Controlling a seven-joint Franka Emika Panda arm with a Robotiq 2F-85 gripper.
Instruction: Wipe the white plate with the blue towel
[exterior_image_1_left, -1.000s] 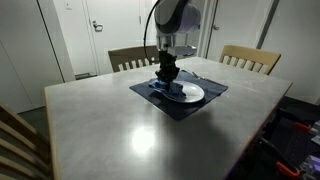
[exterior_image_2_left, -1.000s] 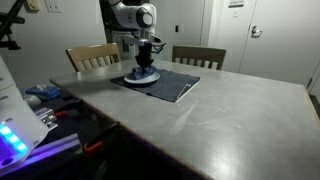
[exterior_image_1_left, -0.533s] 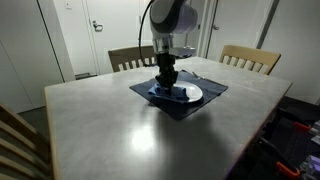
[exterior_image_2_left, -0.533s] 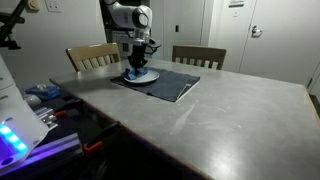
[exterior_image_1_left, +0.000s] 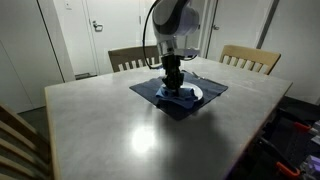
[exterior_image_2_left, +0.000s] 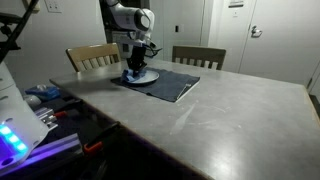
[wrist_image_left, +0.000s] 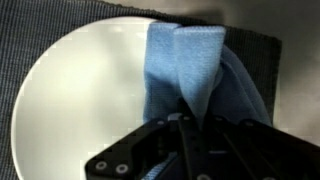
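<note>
A white plate (wrist_image_left: 80, 90) lies on a dark placemat (wrist_image_left: 258, 52) on the grey table; it shows in both exterior views (exterior_image_1_left: 196, 92) (exterior_image_2_left: 150, 75). My gripper (wrist_image_left: 190, 118) is shut on the blue towel (wrist_image_left: 185, 55) and presses it down on the plate's right half in the wrist view. In both exterior views the towel (exterior_image_1_left: 176, 94) (exterior_image_2_left: 134, 75) is bunched under the gripper (exterior_image_1_left: 173, 86) (exterior_image_2_left: 135, 70). The fingertips are hidden in the cloth.
The dark placemat (exterior_image_1_left: 150, 90) (exterior_image_2_left: 175, 86) sits at the table's far side. Two wooden chairs (exterior_image_1_left: 250, 58) (exterior_image_1_left: 130, 58) stand behind the table. Another chair back (exterior_image_1_left: 15, 135) is at the near corner. Tools and cables (exterior_image_2_left: 45, 105) lie beside the table.
My gripper has slid the towel across the plate. The plate and placemat have stayed in place.
</note>
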